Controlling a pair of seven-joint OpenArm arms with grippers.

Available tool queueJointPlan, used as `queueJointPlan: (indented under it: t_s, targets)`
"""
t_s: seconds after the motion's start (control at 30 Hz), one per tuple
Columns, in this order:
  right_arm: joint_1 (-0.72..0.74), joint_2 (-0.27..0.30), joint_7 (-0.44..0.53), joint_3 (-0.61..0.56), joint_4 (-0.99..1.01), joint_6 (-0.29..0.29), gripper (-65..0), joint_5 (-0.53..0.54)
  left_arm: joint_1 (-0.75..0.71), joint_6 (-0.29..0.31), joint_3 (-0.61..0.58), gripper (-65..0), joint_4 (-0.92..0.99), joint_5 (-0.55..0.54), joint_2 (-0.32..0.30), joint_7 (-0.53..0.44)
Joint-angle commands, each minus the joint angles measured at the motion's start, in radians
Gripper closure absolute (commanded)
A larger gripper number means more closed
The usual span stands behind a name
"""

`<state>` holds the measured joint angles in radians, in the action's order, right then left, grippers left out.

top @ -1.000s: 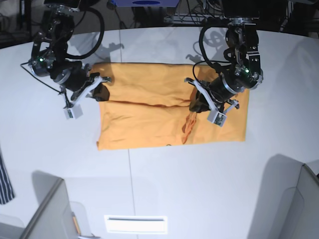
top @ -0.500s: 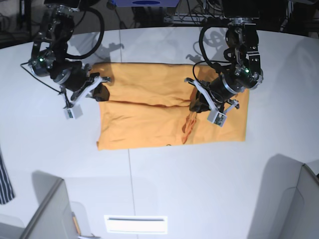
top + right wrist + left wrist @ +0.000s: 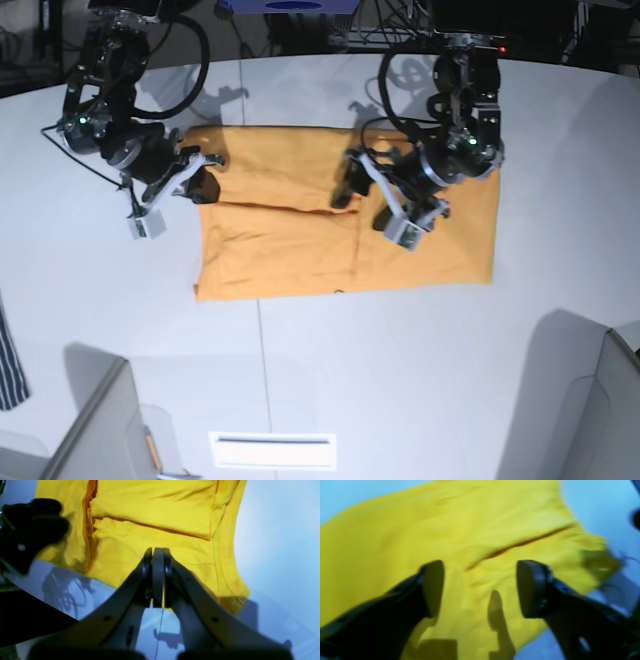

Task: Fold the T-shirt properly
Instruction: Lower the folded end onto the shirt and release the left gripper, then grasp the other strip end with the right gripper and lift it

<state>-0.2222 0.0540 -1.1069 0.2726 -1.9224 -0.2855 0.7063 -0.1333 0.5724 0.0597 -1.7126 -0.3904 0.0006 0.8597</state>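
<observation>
Fingers [image 3: 432, 587] of the left gripper [image 3: 480, 588] stand well apart, with nothing between them, hanging over the T-shirt [image 3: 300, 225]; the cloth below shows only their shadows. In the right wrist view the right gripper [image 3: 158, 555] has its two fingers pressed flat together at the shirt's edge, though whether a thin bit of hem is pinched between them cannot be told from the pictures. The orange-yellow T-shirt lies spread as a wide rectangle in the middle of the white table [image 3: 330, 380], with a fold line running across it from about 9 o'clock toward 3 o'clock and a second crease dropping toward 6 o'clock near its centre. In the base view the left arm [image 3: 455, 120] reaches over the shirt's 3 o'clock half, its gripper above the cloth near the middle. The right arm [image 3: 115, 130] sits at the shirt's 10 o'clock corner. A dark striped garment [image 3: 8, 365] lies at the table's 8 o'clock edge, well apart from the shirt.
</observation>
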Motion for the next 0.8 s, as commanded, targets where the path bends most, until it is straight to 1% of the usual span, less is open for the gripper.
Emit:
queueJointPlan:
  t_s: [0.0, 0.07, 0.13, 0.17, 0.23, 0.27, 0.3, 0.33, 0.4, 0.43, 0.5, 0.53, 0.57, 0.63, 0.67, 0.7, 0.73, 0.77]
  targets:
    - [0.011, 0.005, 0.017, 0.001, -0.015, -0.004, 0.0, 0.019, 0.013, 0.004, -0.027, -47.9, -0.014, -0.015, 0.002, -0.021]
    - [0.011, 0.005, 0.018, 0.001, -0.015, -0.004, 0.0, 0.019, 0.013, 0.004, -0.079, -48.9, -0.014, -0.015, 0.005, -0.021]
    - [0.013, 0.005, 0.02, 0.006, -0.015, -0.004, 0.0, 0.017, 0.013, 0.004, -0.102, -48.7, -0.022, -0.015, 0.005, -0.021]
    - [0.014, 0.005, 0.021, 0.007, -0.015, -0.004, 0.0, 0.016, 0.013, 0.004, -0.102, -48.5, -0.025, -0.015, 0.005, -0.021]
    - [0.027, 0.007, 0.018, 0.009, -0.015, -0.004, 0.0, 0.016, 0.01, 0.004, -0.057, -47.1, -0.025, -0.015, 0.0, -0.021]
    - [0.028, 0.008, 0.017, 0.009, -0.013, -0.002, 0.0, 0.016, 0.005, 0.004, -0.024, -43.8, -0.025, -0.015, 0.0, -0.021]
    - [0.034, 0.008, 0.018, 0.009, -0.009, -0.001, 0.0, 0.017, 0.002, 0.004, 0.021, -37.7, -0.027, -0.015, 0.0, -0.021]
    - [0.051, 0.008, 0.015, 0.009, 0.002, -0.001, 0.0, 0.019, 0.001, 0.004, 0.067, -28.6, -0.034, -0.015, 0.0, -0.021]
    - [0.08, 0.007, 0.014, 0.009, 0.045, -0.001, 0.0, 0.02, -0.022, 0.004, 0.173, -6.1, -0.063, -0.015, -0.001, -0.021]
    - [0.1, 0.007, 0.014, 0.009, 0.08, -0.001, 0.0, 0.02, -0.032, 0.004, 0.225, 0.0, -0.085, -0.015, -0.001, -0.021]
    - [0.142, 0.005, 0.009, 0.009, 0.163, -0.001, 0.0, 0.022, -0.044, 0.005, 0.322, 0.0, -0.12, -0.015, -0.004, -0.021]
    - [0.165, 0.005, 0.0, 0.011, 0.206, -0.001, -2.9, 0.022, -0.05, 0.007, 0.366, 0.0, -0.132, -0.015, -0.007, -0.021]
    - [0.189, 0.005, -0.011, 0.011, 0.255, -0.002, -12.5, 0.026, -0.062, 0.008, 0.411, 0.0, -0.143, -0.015, -0.017, -0.021]
    - [0.226, 0.005, -0.022, 0.032, 0.347, -0.002, -30.6, 0.082, -0.082, 0.008, 0.492, 0.0, -0.151, -0.015, -0.049, -0.023]
    - [0.234, 0.005, -0.017, 0.05, 0.378, -0.002, -36.5, 0.12, -0.091, 0.008, 0.524, 0.0, -0.148, -0.015, -0.067, -0.023]
    - [0.237, 0.01, -0.014, 0.07, 0.404, -0.002, -40.2, 0.166, -0.104, 0.008, 0.556, 0.0, -0.145, -0.015, -0.093, -0.024]
    - [0.246, 0.014, -0.011, 0.086, 0.423, -0.002, -41.1, 0.2, -0.118, 0.008, 0.592, 0.0, -0.143, -0.015, -0.119, -0.027]
    - [0.261, 0.025, -0.006, 0.093, 0.436, -0.002, -40.2, 0.218, -0.133, 0.008, 0.627, 0.0, -0.143, -0.015, -0.144, -0.029]
